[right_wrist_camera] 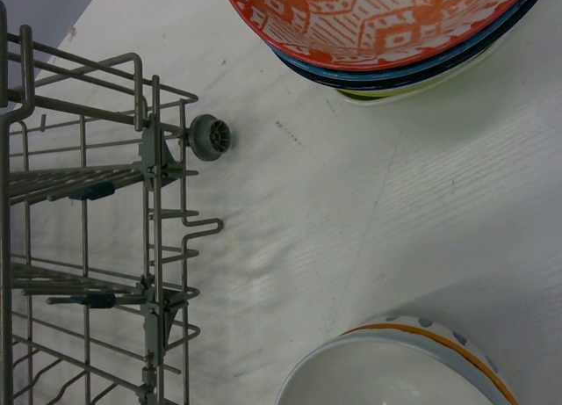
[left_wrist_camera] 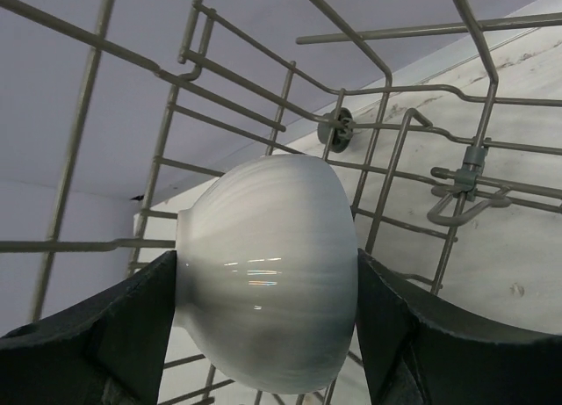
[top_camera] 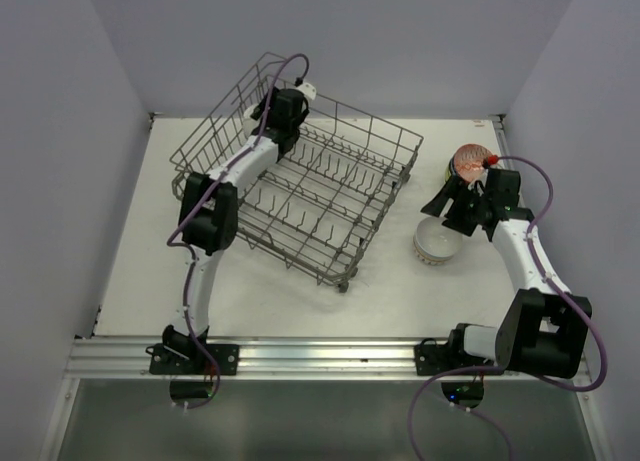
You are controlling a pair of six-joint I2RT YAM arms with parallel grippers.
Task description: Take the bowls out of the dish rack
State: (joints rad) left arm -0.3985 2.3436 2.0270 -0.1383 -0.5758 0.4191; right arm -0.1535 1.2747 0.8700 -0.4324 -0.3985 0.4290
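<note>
My left gripper [top_camera: 298, 93] reaches into the far corner of the grey wire dish rack [top_camera: 330, 274]. It is shut on a plain white bowl [left_wrist_camera: 263, 247], which lies on its side with a black finger [left_wrist_camera: 132, 326] pressed against each flank. The rack's wires [left_wrist_camera: 373, 163] stand close behind it. My right gripper [top_camera: 448, 209] hovers open over the table to the right of the rack, with nothing between its fingers. Its fingers are out of sight in the right wrist view.
A stack of bowls topped by a red-patterned one [right_wrist_camera: 386, 27] [top_camera: 470, 161] stands at the right rear. A white bowl with an orange line and blue dots [right_wrist_camera: 413, 370] [top_camera: 437, 243] sits nearer. The rack's corner and wheel [right_wrist_camera: 211, 137] lie left of them.
</note>
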